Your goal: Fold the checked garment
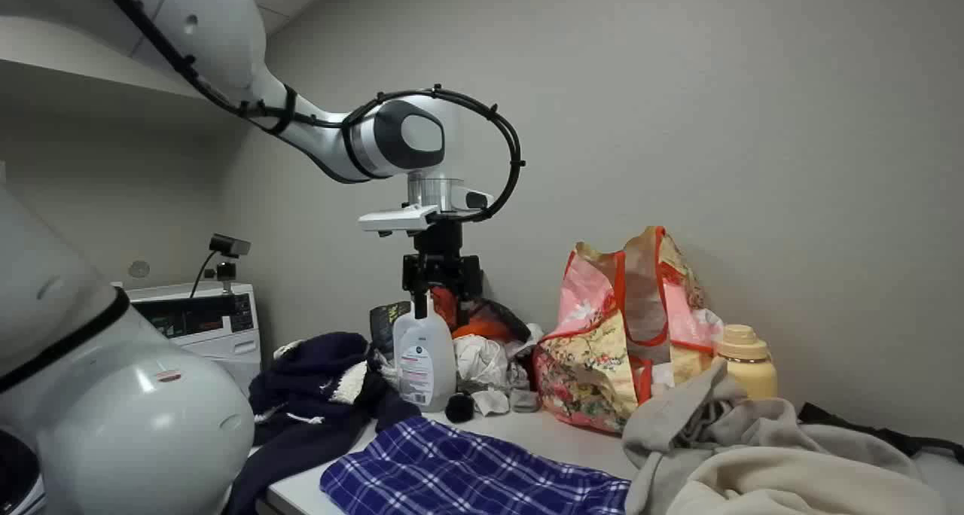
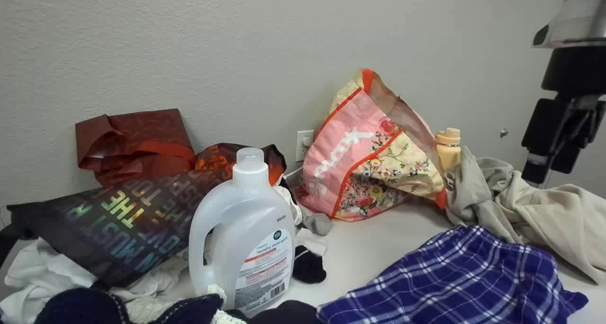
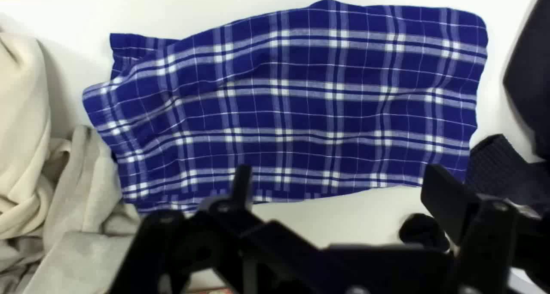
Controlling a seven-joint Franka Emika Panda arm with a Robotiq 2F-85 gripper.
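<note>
The checked garment (image 3: 300, 100) is blue with white plaid lines and lies on the white table in a roughly rectangular shape. A smaller flap shows from under its top layer at the upper left in the wrist view. Its surface has soft wrinkles. It also shows in both exterior views (image 1: 467, 470) (image 2: 454, 281), cut off by the lower picture edge. My gripper (image 3: 337, 173) is open and empty, with a wide gap between its fingers. It points down above the table in both exterior views (image 1: 443, 312) (image 2: 549, 167), apart from the garment.
A beige cloth pile (image 1: 798, 462) lies beside the garment. A dark navy garment (image 1: 324, 379) lies on its opposite side. A detergent bottle (image 2: 255, 238), a floral bag (image 2: 374, 172) and a yellow bottle (image 1: 745, 361) stand behind. A small black item (image 3: 423, 231) lies near the gripper's finger.
</note>
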